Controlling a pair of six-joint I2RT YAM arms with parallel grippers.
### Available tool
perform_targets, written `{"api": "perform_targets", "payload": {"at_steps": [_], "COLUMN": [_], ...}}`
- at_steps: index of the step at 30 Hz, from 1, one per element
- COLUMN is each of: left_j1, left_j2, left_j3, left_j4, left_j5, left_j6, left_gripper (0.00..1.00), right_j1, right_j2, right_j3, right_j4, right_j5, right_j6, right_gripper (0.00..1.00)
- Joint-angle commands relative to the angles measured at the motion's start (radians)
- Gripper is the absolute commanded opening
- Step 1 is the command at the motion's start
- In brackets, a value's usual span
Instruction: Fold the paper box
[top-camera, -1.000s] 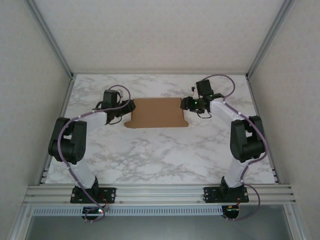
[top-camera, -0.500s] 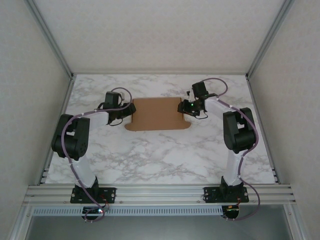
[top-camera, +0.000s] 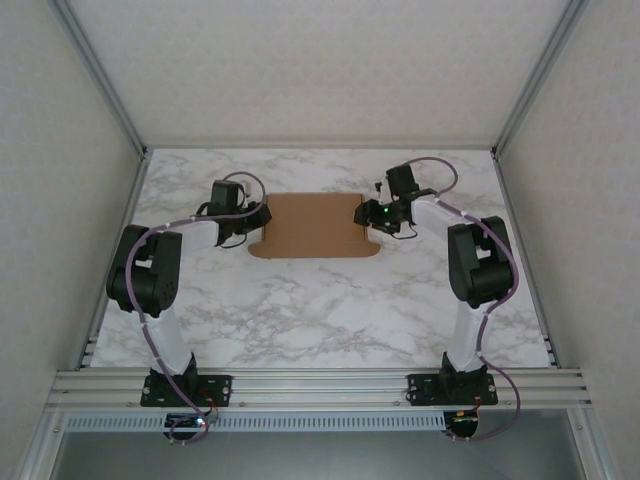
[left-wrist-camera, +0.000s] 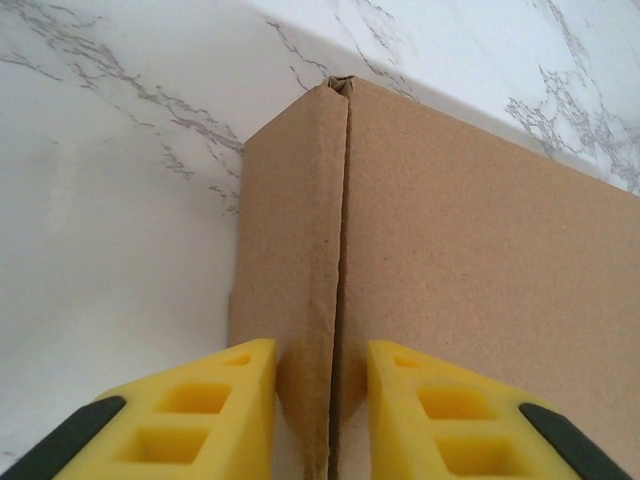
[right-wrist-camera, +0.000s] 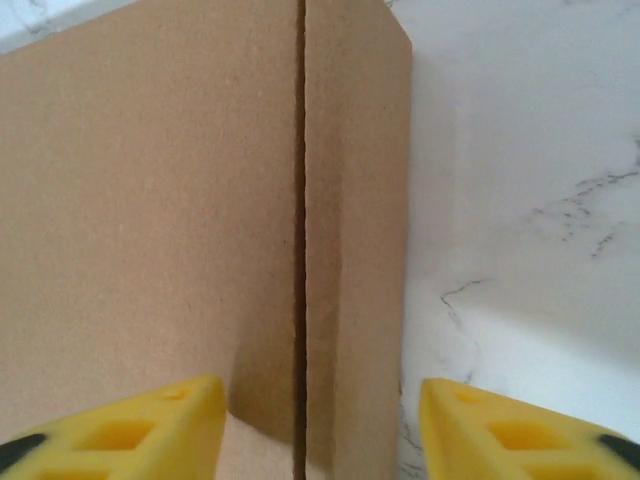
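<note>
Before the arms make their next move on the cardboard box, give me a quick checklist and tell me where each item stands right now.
1. Paper box lying on the table, between both arms: ok.
2. Left fingers on either side of the box's left edge crease: ok.
3. Left fingers gripping that crease: cannot tell.
4. Right fingers apart, on either side of the right edge crease: ok.
5. Side flaps raised upright: cannot tell.

I see the paper box (top-camera: 313, 225), plain brown cardboard, lying flat at the far middle of the desk (top-camera: 300, 310), a narrow seamed flap along each short end.
</note>
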Motion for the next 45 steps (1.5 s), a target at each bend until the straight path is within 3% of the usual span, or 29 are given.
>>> {"api": "perform_targets", "payload": {"at_steps": [1, 8, 18, 32, 39, 45], "left_j1": [0.024, 0.057, 0.076, 0.114, 0.117, 0.115], "left_j2": [0.054, 0.073, 0.096, 0.123, 0.142, 0.142], "left_j3": [-0.004, 0.001, -0.008, -0.025, -0.023, -0.023], "left_j4": [-0.112, -0.12, -0.116, -0.102, -0.101, -0.098], "left_j5": [-0.039, 0.028, 0.066, 0.112, 0.124, 0.127], "left_j6": [0.063, 0.104, 0.127, 0.138, 0.134, 0.13], "left_gripper": [0.28, 0.2, 0.09, 0.05, 0.04, 0.03], "right_j1": [-0.048, -0.088, -0.088, -0.084, -0.03, -0.017], "right_j2": [-0.061, 0.031, 0.111, 0.184, 0.211, 0.17], "right_j3": [-0.031, -0.003, 0.011, 0.02, 0.037, -0.043], "right_j4": [0.06, 0.092, 0.099, 0.166, 0.173, 0.371], "right_j5": [-0.062, -0.233, -0.296, -0.459, -0.498, -0.561], "right_j6": [0.055, 0.093, 0.085, 0.118, 0.122, 0.286], "right_gripper": [0.61, 0.68, 0.72, 0.73, 0.73, 0.73]}}
